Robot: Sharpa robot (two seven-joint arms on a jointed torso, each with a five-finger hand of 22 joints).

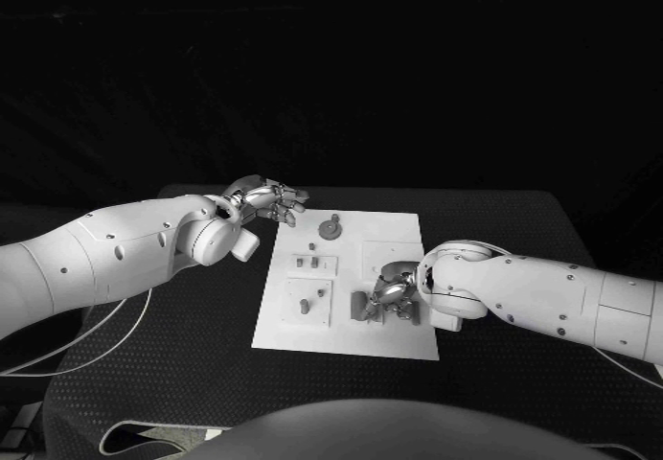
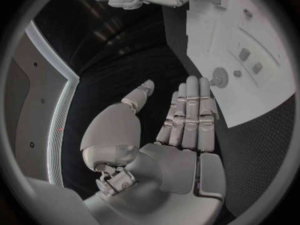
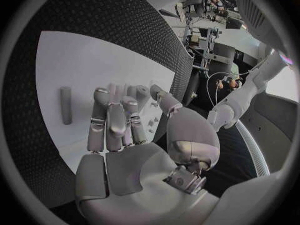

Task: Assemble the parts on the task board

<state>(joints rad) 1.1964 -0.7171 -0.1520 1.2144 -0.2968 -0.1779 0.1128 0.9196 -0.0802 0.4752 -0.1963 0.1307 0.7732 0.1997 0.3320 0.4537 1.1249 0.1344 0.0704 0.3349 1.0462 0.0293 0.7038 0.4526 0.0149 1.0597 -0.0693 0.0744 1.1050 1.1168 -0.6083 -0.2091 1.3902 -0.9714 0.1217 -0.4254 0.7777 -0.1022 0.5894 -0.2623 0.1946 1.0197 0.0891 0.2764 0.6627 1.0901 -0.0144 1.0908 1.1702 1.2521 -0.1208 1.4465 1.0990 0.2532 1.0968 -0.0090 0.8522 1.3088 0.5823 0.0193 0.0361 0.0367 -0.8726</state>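
Observation:
The white task board (image 1: 349, 321) lies in the middle of the black table. My left hand (image 1: 265, 203) hovers at the board's far left corner; in the left wrist view the left hand (image 2: 187, 120) has straight, spread fingers and holds nothing. My right hand (image 1: 394, 292) is low over the board's near right part. In the right wrist view the right hand (image 3: 119, 125) has its fingers bent with an empty palm. A grey cylinder part (image 3: 65, 105) lies on the board (image 3: 81, 65) just beside them, the cylinder (image 1: 358, 305) also visible from the head. A round-headed part (image 1: 329, 228) stands near the far edge.
Small pieces (image 1: 315, 261) sit in the board's left middle, and a short peg (image 1: 304, 307) stands in the near left square. The left wrist view has the round-headed part (image 2: 219, 78) and two small pieces (image 2: 245, 54) on the board (image 2: 262, 95). Black table mat (image 1: 166, 364) surrounds the board.

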